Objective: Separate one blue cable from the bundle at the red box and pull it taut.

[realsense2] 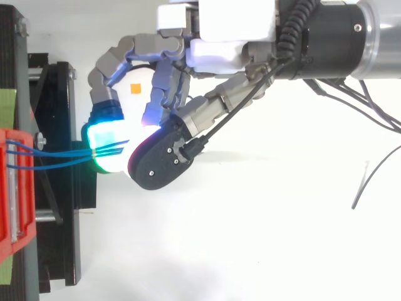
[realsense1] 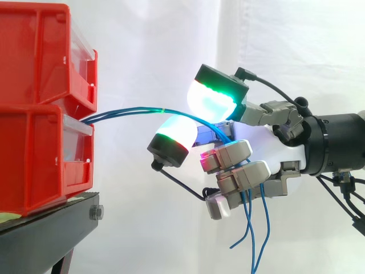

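Shows blue cables (realsense1: 131, 111) leaving the gap between stacked red bins (realsense1: 34, 142) on a black stand (realsense1: 51, 220), arching slightly, then passing between glowing pads (realsense1: 214, 97) into a hand (realsense1: 239, 174) curled shut around them, loose ends dangling below. Looks like mid-separation, with several strands gripped together. Calls next for pinching one strand alone, then drawing away from the bins.

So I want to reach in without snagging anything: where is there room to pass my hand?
Free: below the blue cables, between the red bins and the hand, above the black stand; also above those cables. Crowded: around the hand gripping them.
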`<state>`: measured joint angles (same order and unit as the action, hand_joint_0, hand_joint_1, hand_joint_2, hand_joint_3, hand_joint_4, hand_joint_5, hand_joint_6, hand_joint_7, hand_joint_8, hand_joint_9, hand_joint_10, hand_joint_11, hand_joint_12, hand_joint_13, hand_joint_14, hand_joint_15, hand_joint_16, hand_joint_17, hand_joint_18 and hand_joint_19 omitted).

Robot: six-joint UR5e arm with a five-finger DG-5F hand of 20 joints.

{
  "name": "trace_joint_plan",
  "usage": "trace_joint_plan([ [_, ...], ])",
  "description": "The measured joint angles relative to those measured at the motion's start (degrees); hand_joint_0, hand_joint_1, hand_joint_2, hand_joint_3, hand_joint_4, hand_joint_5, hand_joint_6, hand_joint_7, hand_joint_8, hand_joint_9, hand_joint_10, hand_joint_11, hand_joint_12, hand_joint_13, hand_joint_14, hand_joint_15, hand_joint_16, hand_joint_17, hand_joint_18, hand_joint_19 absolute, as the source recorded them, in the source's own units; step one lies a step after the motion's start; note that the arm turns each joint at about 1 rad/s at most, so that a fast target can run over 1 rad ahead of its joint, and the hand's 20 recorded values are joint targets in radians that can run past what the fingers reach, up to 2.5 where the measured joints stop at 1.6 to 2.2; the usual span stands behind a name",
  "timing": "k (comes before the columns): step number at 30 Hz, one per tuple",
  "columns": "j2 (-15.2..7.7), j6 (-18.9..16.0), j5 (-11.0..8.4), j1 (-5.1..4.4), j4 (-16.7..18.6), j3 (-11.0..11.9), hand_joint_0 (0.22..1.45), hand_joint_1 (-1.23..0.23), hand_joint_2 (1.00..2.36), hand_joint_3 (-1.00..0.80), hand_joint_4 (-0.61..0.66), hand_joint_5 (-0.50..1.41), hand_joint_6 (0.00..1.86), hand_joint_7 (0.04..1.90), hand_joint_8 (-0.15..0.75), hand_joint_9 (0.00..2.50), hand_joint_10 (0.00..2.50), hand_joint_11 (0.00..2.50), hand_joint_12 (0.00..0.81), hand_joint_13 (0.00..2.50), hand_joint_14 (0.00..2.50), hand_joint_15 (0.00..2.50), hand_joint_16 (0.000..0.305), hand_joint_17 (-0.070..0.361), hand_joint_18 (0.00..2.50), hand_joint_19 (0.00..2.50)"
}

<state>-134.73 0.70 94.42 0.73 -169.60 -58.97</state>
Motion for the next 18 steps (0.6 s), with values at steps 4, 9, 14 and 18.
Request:
trace_joint_plan([
  [4, 0.0, 0.0, 0.03, 0.0, 0.0, 0.0, 0.55, -0.67, 1.0, -0.44, 0.08, -0.16, 0.81, 1.04, 0.291, 1.23, 0.01, 1.57, 0.34, 1.28, 0.02, 1.4, 0.044, 0.099, 0.81, 0.8],
  [9, 0.0, 0.0, 0.05, -0.02, 0.0, 0.0, 0.59, -0.67, 1.01, -0.38, 0.03, -0.15, 0.8, 1.09, 0.275, 1.25, 0.01, 1.56, 0.325, 1.28, 0.02, 1.4, 0.041, 0.093, 0.8, 0.82],
  [14, 0.0, 0.0, 0.06, -0.05, 0.0, 0.0, 0.6, -0.72, 1.01, -0.31, -0.01, -0.16, 0.83, 1.09, 0.265, 1.27, 0.01, 1.57, 0.318, 1.29, 0.02, 1.41, 0.042, 0.095, 0.83, 0.85],
  [18, 0.0, 0.0, 0.06, -0.1, 0.0, 0.0, 0.61, -0.77, 1.02, -0.28, -0.02, -0.17, 0.84, 1.08, 0.261, 1.26, 0.01, 1.58, 0.315, 1.29, 0.02, 1.41, 0.043, 0.096, 0.84, 0.85],
])
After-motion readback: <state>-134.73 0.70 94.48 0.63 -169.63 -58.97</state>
